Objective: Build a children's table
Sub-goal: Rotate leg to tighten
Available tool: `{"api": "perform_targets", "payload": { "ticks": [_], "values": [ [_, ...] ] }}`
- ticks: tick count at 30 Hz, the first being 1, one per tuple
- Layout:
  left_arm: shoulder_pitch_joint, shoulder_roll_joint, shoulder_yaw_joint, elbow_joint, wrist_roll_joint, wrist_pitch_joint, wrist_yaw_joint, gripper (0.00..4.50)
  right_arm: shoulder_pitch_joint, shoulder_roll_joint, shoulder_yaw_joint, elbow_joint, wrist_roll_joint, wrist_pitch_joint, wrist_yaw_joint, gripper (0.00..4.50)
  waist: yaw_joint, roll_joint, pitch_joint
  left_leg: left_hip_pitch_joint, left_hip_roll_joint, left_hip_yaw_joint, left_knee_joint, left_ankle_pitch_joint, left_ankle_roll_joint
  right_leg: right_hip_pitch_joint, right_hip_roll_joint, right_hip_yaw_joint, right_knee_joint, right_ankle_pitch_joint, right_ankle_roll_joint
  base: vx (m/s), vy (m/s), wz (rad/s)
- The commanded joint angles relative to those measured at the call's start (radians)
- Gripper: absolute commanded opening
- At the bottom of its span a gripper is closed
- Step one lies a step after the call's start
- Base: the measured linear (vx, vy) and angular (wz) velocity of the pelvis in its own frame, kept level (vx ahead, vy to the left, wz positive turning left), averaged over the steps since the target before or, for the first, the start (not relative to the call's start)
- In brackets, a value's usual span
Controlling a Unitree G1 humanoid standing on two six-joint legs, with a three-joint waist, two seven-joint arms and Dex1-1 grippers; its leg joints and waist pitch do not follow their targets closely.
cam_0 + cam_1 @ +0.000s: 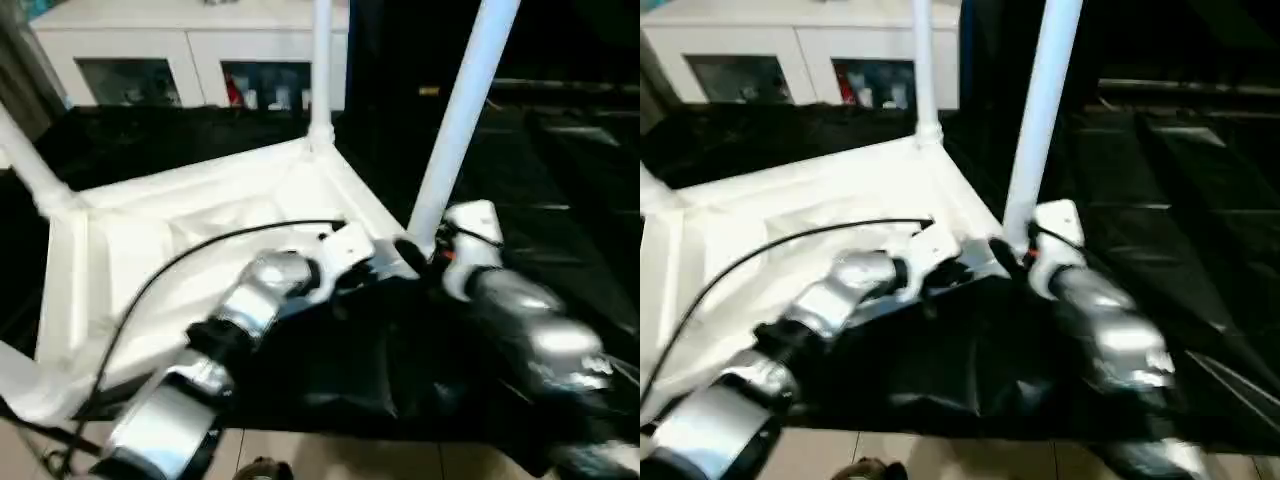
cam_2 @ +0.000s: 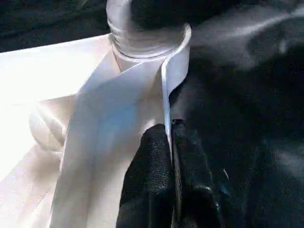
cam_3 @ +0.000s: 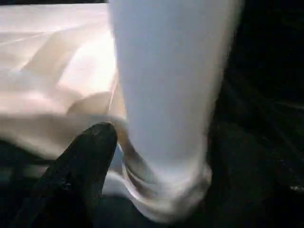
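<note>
Silver forearms (image 1: 250, 300) with black joint bands, white wrist housings, black textured pincer fingers (image 2: 154, 171); a black cable (image 1: 200, 250), apparently.

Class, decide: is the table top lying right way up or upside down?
Upside down: the table top lies on its face, and legs rise from its corner sockets.

A white cabinet (image 1: 190, 45) with glass-fronted shelves stands across the upper left of the frame, something red (image 1: 233, 92) showing behind one pane. Black sheeting (image 1: 540, 180) covers the surface at right. Pale tiled floor (image 1: 330, 455) runs along the bottom edge.
</note>
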Motion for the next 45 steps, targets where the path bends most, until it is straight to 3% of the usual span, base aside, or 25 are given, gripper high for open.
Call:
{"api": "perform_targets", "payload": {
  "ticks": [1, 3, 10, 13, 16, 24, 32, 40, 45],
  "values": [
    [0.001, 0.006, -0.013, -0.054, -0.020, -0.046, -0.058, 0.00, 0.014, -0.037, 0.043, -0.062, 0.013, 0.022, 0.081, 3.70, 0.002, -0.015, -0.071, 0.033, 0.090, -0.056, -0.068, -0.256, 0.032, 0.037, -0.095, 0.066, -0.083, -0.194, -0.183, 0.000, 0.000, 0.00],
    [0.023, 0.041, -0.020, -0.101, -0.043, -0.060, -0.150, 0.00, 0.056, -0.128, 0.072, -0.128, 0.019, 0.031, 0.189, 3.70, 0.006, -0.016, -0.070, 0.032, 0.093, -0.059, -0.068, -0.260, 0.029, 0.039, -0.096, 0.067, -0.084, -0.210, -0.182, 0.000, 0.000, 0.00],
    [0.073, 0.113, -0.030, -0.221, -0.102, -0.054, -0.318, 0.00, 0.117, -0.240, 0.095, -0.235, 0.046, 0.073, 0.303, 3.70, 0.018, -0.014, -0.069, 0.037, 0.099, -0.058, -0.070, -0.279, 0.023, 0.033, -0.096, 0.068, -0.082, -0.215, -0.199, 0.000, 0.000, 0.00],
    [0.091, 0.136, -0.035, -0.270, -0.116, -0.038, -0.362, 0.00, 0.121, -0.249, 0.102, -0.240, 0.040, 0.074, 0.310, 3.70, 0.017, -0.013, -0.066, 0.041, 0.099, -0.060, -0.072, -0.320, -0.002, 0.027, -0.098, 0.069, -0.087, -0.280, -0.192, 0.000, 0.000, 0.00],
    [0.101, 0.145, -0.034, -0.291, -0.119, -0.027, -0.377, 0.00, 0.117, -0.248, 0.104, -0.242, 0.037, 0.088, 0.311, 3.70, 0.018, -0.013, -0.066, 0.041, 0.099, -0.061, -0.073, -0.315, -0.011, 0.028, -0.098, 0.069, -0.086, -0.277, -0.186, 0.000, 0.000, 0.00],
    [0.105, 0.152, -0.030, -0.305, -0.121, -0.009, -0.379, 0.00, 0.121, -0.269, 0.129, -0.251, 0.040, 0.105, 0.351, 3.70, 0.021, -0.017, -0.070, 0.037, 0.096, -0.057, -0.067, -0.263, 0.011, 0.031, -0.096, 0.068, -0.079, -0.218, -0.196, 0.000, 0.000, 0.00],
    [0.107, 0.153, -0.023, -0.310, -0.115, 0.000, -0.376, 0.00, 0.130, -0.274, 0.130, -0.252, 0.042, 0.113, 0.359, 3.70, 0.021, -0.016, -0.069, 0.037, 0.095, -0.058, -0.066, -0.267, 0.011, 0.032, -0.096, 0.067, -0.079, -0.223, -0.197, 0.000, 0.000, 0.00],
    [0.106, 0.157, -0.022, -0.312, -0.117, 0.006, -0.375, 0.00, 0.125, -0.264, 0.121, -0.242, 0.052, 0.120, 0.360, 2.91, 0.021, -0.015, -0.068, 0.037, 0.095, -0.058, -0.065, -0.266, 0.013, 0.031, -0.095, 0.067, -0.080, -0.226, -0.195, 0.000, 0.000, 0.00],
    [0.107, 0.156, -0.023, -0.311, -0.118, 0.008, -0.377, 0.00, 0.131, -0.260, 0.120, -0.242, 0.055, 0.121, 0.360, 2.76, 0.021, -0.013, -0.068, 0.037, 0.095, -0.059, -0.065, -0.265, 0.013, 0.032, -0.094, 0.067, -0.078, -0.209, -0.200, 0.000, 0.000, 0.00]
  ]
}}
